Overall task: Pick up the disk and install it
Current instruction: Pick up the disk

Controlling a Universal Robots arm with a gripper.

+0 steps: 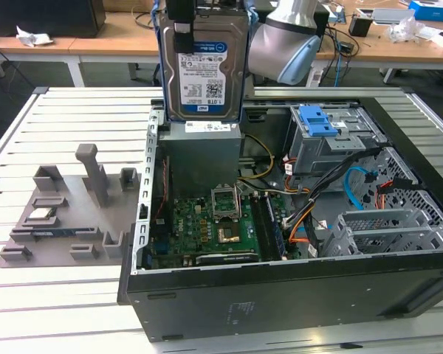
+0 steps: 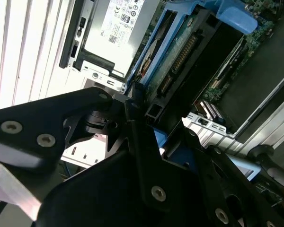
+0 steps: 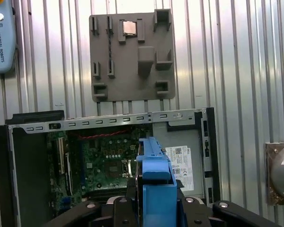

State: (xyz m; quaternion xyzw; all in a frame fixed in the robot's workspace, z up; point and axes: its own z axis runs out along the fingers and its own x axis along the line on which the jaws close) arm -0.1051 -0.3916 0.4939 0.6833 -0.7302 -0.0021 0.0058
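The disk (image 1: 204,68), a silver-grey drive with a white-and-blue label in a blue frame, hangs upright above the back of the open computer case (image 1: 280,295). My gripper (image 1: 181,22) is shut on its top edge. The second wrist view shows the disk (image 2: 180,52) edge-on, its blue frame clamped between the black fingers (image 2: 137,142). In the first wrist view the blue frame of the disk (image 3: 155,175) stands over the motherboard, held by the gripper (image 3: 156,210).
Inside the case are a green motherboard (image 1: 207,228), a grey power supply box (image 1: 203,158) under the disk, and a grey drive bay with a blue handle (image 1: 317,122). A grey fixture plate (image 1: 66,214) lies on the slatted table at the exterior view's left.
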